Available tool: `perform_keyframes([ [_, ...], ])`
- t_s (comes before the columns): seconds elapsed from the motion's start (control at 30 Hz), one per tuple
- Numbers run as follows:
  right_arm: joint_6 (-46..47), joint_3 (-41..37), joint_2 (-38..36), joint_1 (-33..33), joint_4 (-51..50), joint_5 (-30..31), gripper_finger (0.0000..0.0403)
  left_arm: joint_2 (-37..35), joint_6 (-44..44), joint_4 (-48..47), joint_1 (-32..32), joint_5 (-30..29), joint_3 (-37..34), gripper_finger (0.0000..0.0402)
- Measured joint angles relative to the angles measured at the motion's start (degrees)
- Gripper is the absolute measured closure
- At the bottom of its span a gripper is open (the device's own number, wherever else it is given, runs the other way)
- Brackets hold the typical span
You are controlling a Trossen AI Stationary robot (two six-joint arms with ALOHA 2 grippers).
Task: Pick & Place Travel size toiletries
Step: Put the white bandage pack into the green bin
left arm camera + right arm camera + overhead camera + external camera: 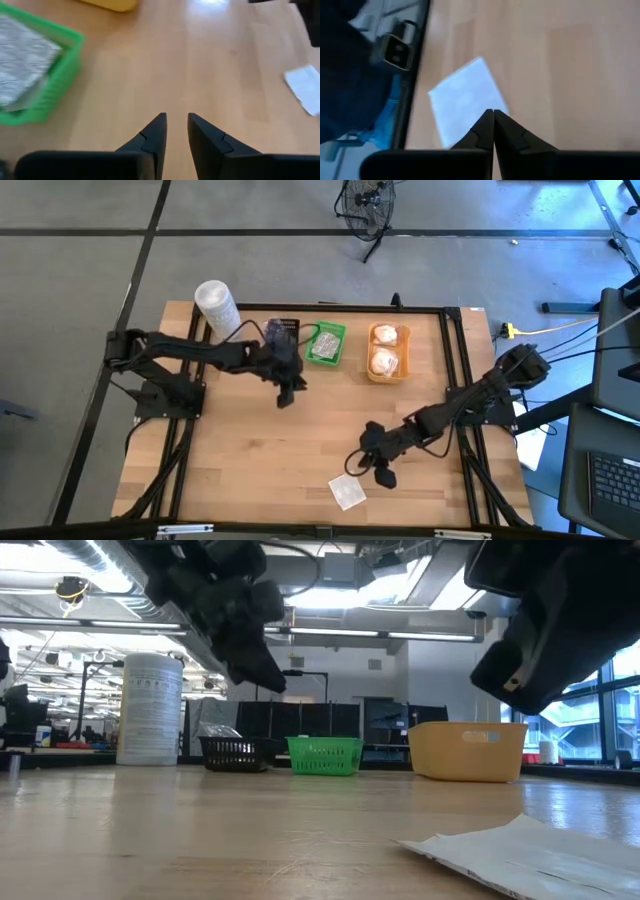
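Observation:
A flat white square sachet (347, 492) lies on the wooden table near its near edge; it also shows in the low view (530, 855) and the right wrist view (465, 100). My right gripper (381, 474) hovers just right of it, shut and empty (493, 112), raised off the table. My left gripper (290, 390) hangs over the table near the trays, its fingers a little apart and empty (176, 117). A silvery sachet (325, 348) rests in the green tray (340, 332). Two white wrapped bundles (384, 348) sit in the orange tray (403, 370).
A black tray (283, 330) stands left of the green one along the far edge. A tall white tub (216, 306) stands at the far left corner. The table's black frame rail (455, 370) runs along the right side. Bare wood lies between the two grippers.

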Motion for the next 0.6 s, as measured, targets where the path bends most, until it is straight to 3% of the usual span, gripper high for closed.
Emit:
perform_keyframes([
  [0.33,2.22,0.02,7.32,3.09,11.40,-1.24,0.0397,0.00,-0.22,-3.58,-7.44,-5.72,0.00,0.0353],
  [0.6,5.30,0.00,12.98,3.67,18.68,-1.41,0.0399,0.00,-1.07,-4.60,-11.27,-6.09,0.00,0.0366],
])
